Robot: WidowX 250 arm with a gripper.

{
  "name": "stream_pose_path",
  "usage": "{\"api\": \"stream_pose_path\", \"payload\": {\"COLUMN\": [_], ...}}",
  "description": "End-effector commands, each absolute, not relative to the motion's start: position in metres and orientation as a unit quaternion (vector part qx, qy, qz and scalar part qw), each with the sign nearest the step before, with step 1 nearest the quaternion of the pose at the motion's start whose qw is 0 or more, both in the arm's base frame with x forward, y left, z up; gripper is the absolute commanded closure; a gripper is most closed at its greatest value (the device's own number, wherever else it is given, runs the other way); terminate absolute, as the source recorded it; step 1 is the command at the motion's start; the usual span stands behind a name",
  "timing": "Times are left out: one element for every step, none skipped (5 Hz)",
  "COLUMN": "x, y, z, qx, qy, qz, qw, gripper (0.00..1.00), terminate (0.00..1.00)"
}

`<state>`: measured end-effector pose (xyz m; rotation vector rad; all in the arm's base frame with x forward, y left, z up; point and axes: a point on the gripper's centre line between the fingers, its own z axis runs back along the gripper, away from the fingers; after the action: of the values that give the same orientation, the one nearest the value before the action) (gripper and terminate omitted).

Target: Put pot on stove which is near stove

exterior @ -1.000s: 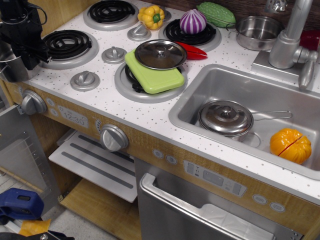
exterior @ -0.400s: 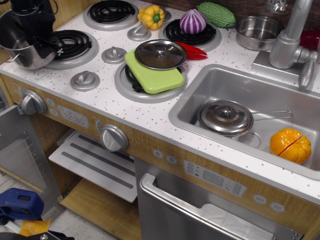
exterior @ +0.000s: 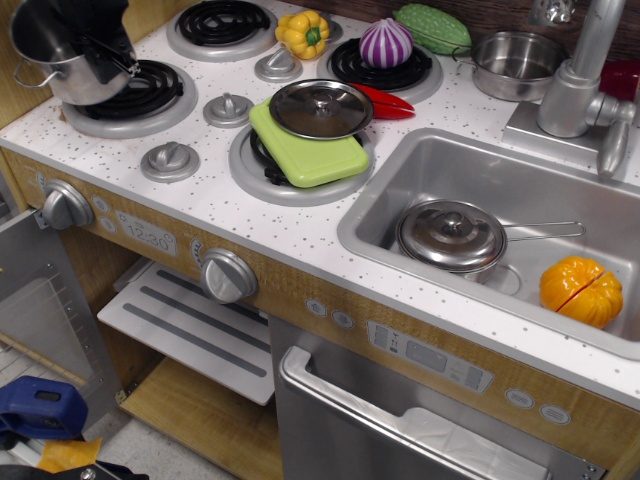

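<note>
The shiny steel pot (exterior: 58, 52) hangs tilted at the top left, over the left edge of the front-left stove burner (exterior: 145, 92). My black gripper (exterior: 103, 45) comes down from the top edge and is shut on the pot's right rim. The pot looks slightly raised, partly covering the burner's left side; I cannot tell whether its base touches. The back-left burner (exterior: 222, 22) is bare.
A green cutting board (exterior: 308, 150) with a steel lid (exterior: 320, 108) covers the front-right burner. A yellow pepper (exterior: 303, 33), purple onion (exterior: 386, 43), red chilli (exterior: 392, 103) and steel pan (exterior: 517, 64) sit behind. The sink (exterior: 400, 165) holds a lidded saucepan (exterior: 452, 237) and an orange fruit (exterior: 580, 291).
The pot, held by my gripper, has moved up and to the right, from off the counter's left edge to over the front-left burner.
</note>
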<state>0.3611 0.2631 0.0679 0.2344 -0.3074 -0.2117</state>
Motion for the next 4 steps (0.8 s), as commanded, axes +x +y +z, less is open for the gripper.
{"api": "stream_pose_path", "payload": {"x": [0.375,0.375,0.377,0.382], "y": [0.268,0.265,0.264,0.264], "z": [0.092,0.087,0.083,0.08], "qx": [0.131,0.122,0.108,0.1], "qy": [-0.188,-0.2,-0.218,-0.228], "qz": [-0.116,-0.123,-0.136,-0.144], "qw": [0.966,0.964,0.96,0.958], "gripper": [1.0,1.0,1.0,0.0], "terminate": [0.0,0.0,0.0,0.0]}}
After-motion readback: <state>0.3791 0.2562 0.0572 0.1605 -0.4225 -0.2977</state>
